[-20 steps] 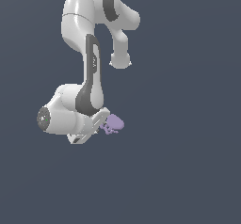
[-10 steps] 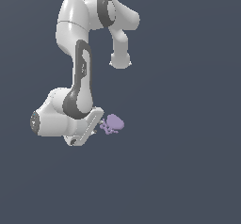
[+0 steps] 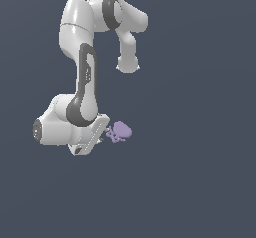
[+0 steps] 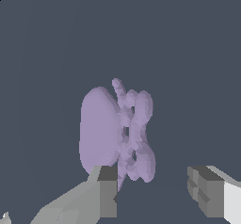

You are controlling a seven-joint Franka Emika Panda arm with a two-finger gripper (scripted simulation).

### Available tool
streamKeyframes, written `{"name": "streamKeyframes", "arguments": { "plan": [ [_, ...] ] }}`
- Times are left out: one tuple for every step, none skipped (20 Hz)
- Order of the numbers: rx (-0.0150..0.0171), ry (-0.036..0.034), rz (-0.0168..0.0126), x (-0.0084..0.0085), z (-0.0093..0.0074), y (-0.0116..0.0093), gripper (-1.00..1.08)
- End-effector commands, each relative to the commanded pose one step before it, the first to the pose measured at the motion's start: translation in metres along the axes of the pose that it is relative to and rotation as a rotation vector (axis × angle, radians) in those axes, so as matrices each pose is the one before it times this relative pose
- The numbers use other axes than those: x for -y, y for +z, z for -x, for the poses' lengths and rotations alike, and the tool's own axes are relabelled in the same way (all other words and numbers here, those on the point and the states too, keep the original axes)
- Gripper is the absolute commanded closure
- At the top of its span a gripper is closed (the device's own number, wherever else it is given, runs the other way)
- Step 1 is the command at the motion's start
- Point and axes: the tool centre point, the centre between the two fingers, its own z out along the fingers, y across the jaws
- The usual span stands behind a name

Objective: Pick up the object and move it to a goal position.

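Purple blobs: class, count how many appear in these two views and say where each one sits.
1. The purple blob lies just beyond the open gripper, partly between its fingers. No others show, though the arm could hide something.

No legible text, labels, brand marks, numbers or signs in either view. Arm casing white and grey, with small illegible marks; background uniform dark grey-blue.
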Motion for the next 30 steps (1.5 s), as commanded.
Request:
{"name": "streamKeyframes", "arguments": {
  "plan": [
    [0.00010,-0.00099,-0.00107,0.00022,-0.00003,0.00546,-0.20],
    [-0.00010,-0.00042,-0.00023,0.00009,0.00006,0.00314,-0.20],
    [-0.00009,-0.00042,-0.00023,0.00010,0.00010,0.00362,-0.20],
    [-0.00009,-0.00042,-0.00023,0.00011,0.00009,0.00344,-0.20],
    [0.00000,0.00000,0.00000,0.00000,0.00020,0.00295,-0.20],
    [-0.00016,-0.00073,-0.00039,0.00017,-0.00007,0.00260,-0.20],
    [0.00000,0.00000,0.00000,-0.00003,0.00011,0.00209,-0.20],
    [-0.00013,-0.00041,-0.00023,0.00004,-0.00006,0.00169,-0.20],
    [0.00000,0.00000,0.00000,-0.00009,0.00000,0.00123,-0.20],
    [-0.00020,-0.00038,-0.00023,-0.00004,-0.00015,0.00080,-0.20],
    [0.00000,0.00000,0.00000,-0.00016,-0.00012,0.00037,-0.20],
    [0.00000,0.00000,0.00000,-0.00020,-0.00018,-0.00006,-0.20],
    [-0.00034,-0.00027,-0.00022,-0.00011,-0.00016,-0.00035,-0.20],
    [0.00000,0.00000,0.00000,-0.00005,-0.00005,-0.00012,-0.20],
    [0.00000,0.00000,0.00000,0.00000,0.00000,0.00000,1.08],
    [0.00000,0.00000,0.00000,0.00000,0.00000,0.00000,1.08],
    [0.00000,0.00000,0.00000,0.00000,0.00000,0.00000,1.08],
    [0.00000,0.00000,0.00000,0.00000,0.00000,0.00000,1.08],
    [0.00000,0.00000,0.00000,0.00000,0.00000,0.00000,1.08],
    [0.00000,0.00000,0.00000,0.00000,0.00000,0.00000,1.08],
    [0.00000,0.00000,0.00000,0.00000,0.00000,0.00000,1.08],
    [0.00000,0.00000,0.00000,0.00000,0.00000,0.00000,1.08],
    [0.00000,0.00000,0.00000,0.00000,0.00000,0.00000,1.08],
    [0.00000,0.00000,0.00000,0.00000,0.00000,0.00000,1.08],
    [-0.00396,0.00091,0.01048,0.00006,0.00034,-0.00808,1.08],
    [0.00000,0.00000,0.00000,-0.00014,-0.00013,0.00022,1.08],
    [-0.00136,-0.00016,0.00177,0.00016,-0.00007,-0.00056,1.08],
    [-0.00173,-0.00020,0.00225,0.00003,-0.00024,-0.00045,1.08],
    [-0.00245,-0.00029,0.00318,0.00005,-0.00033,-0.00064,1.08],
    [-0.00308,-0.00036,0.00401,0.00004,-0.00044,-0.00077,1.08]
  ]
}}
